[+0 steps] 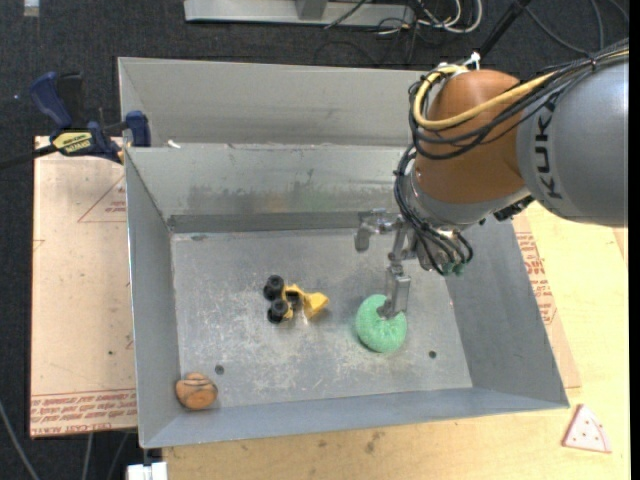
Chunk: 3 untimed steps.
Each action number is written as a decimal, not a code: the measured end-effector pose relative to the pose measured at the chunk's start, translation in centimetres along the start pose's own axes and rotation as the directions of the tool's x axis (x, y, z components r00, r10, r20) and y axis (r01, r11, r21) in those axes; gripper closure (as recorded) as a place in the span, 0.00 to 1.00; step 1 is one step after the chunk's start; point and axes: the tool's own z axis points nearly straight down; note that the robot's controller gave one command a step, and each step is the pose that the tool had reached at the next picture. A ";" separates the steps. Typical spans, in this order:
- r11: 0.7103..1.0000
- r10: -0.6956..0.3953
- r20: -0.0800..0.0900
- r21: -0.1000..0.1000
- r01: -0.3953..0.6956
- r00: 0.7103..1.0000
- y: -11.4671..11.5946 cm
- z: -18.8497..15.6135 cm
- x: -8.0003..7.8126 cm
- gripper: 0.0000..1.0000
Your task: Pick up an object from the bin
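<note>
Grey metal bin (250, 368) holds a green roundish lump (380, 334) right of centre, with no clear long axis. The gripper (398, 306) touches its far side; the jaws' state I cannot tell.

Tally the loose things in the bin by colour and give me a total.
Green: 1, a rounded green lump right of centre, directly at the gripper.
Yellow and black: 1, a small yellow toy with black wheels, near the middle.
Orange-brown: 1, an orange-brown ball in the near left corner.
Total: 3
</note>
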 end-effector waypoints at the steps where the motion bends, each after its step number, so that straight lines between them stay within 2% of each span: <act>1: 0.999 0.049 -0.003 0.001 -0.049 0.999 -0.9 3.9 1.1 0.00; 2: 0.998 -0.065 -0.001 0.000 0.065 0.998 -2.4 7.6 2.3 0.00; 3: 0.980 0.198 -0.004 0.001 -0.198 0.980 -4.2 11.5 1.9 1.00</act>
